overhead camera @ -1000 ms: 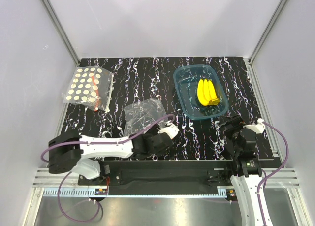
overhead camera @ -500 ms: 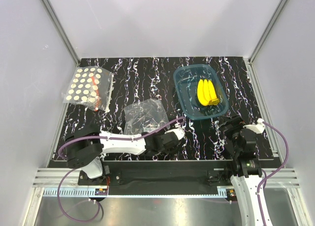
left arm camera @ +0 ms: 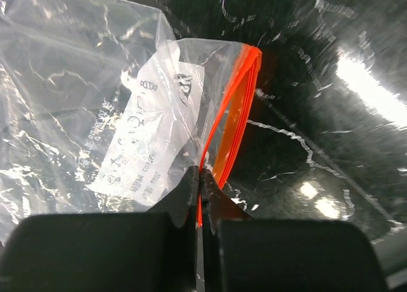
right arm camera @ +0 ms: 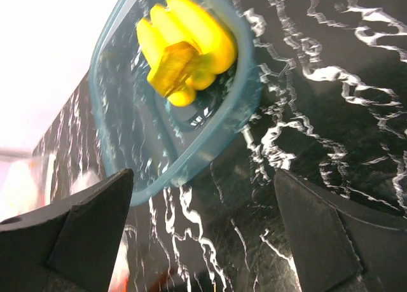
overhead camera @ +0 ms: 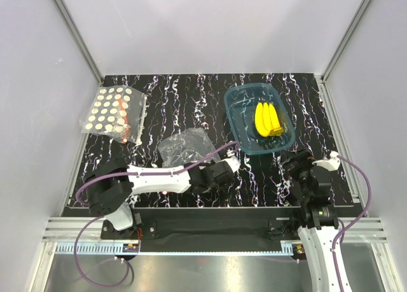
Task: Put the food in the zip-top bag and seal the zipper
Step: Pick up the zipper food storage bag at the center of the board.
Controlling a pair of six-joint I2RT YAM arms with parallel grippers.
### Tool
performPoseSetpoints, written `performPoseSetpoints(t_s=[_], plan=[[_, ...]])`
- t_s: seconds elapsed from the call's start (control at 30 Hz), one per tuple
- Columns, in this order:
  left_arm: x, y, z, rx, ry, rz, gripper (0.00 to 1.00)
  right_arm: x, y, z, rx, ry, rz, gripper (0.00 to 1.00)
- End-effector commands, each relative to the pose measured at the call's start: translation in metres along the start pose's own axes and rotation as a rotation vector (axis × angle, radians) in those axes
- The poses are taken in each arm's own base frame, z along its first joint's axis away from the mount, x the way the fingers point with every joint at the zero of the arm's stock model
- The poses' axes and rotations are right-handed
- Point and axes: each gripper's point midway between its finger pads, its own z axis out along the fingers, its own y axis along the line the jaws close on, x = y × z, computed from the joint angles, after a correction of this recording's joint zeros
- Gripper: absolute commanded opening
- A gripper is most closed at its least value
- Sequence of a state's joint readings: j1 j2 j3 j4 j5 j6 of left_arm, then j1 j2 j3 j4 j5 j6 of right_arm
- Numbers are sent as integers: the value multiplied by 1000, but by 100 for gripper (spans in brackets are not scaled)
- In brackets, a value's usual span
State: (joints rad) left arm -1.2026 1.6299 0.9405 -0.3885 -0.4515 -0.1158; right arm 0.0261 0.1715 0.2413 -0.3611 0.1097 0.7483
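The food, a bunch of yellow toy bananas (overhead camera: 268, 119) (right arm camera: 184, 48), lies in a translucent blue tray (overhead camera: 241, 128) (right arm camera: 210, 134) at the right of the table. The clear zip-top bag (overhead camera: 183, 146) (left arm camera: 82, 107) lies at the middle, its red-orange zipper (left arm camera: 236, 111) along its right edge in the left wrist view. My left gripper (overhead camera: 219, 171) (left arm camera: 201, 177) is shut on that zipper strip. My right gripper (overhead camera: 299, 168) (right arm camera: 203, 203) stands open just in front of the tray, with nothing between its fingers (right arm camera: 89, 222).
A second clear bag with rows of pale round discs (overhead camera: 113, 112) lies at the far left. The table is black with white marbling (overhead camera: 191, 95), bounded by white walls with metal rails on both sides.
My left arm moved right toward the bag's zipper edge and its jaws closed on the strip; the bag shifted a little. The right arm stayed still.
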Motion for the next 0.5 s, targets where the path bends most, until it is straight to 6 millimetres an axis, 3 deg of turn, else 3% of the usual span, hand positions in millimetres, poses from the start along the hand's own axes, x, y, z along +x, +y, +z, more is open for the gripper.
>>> performPoseSetpoints(t_s=[0.0, 0.13, 0.23, 0.27, 0.47], plan=[[-43, 4, -23, 47, -84, -89, 0, 2, 34, -3, -175, 43, -91, 100], [-58, 12, -34, 98, -95, -187, 0, 17, 60, -8, -334, 136, -157, 96], [-72, 21, -41, 155, -125, -283, 0, 36, 81, -14, -448, 270, -128, 82], [-75, 19, -43, 172, -132, -285, 0, 40, 85, -18, -473, 297, -120, 82], [-102, 37, -49, 204, -172, -398, 0, 40, 114, -31, -578, 399, -86, 73]])
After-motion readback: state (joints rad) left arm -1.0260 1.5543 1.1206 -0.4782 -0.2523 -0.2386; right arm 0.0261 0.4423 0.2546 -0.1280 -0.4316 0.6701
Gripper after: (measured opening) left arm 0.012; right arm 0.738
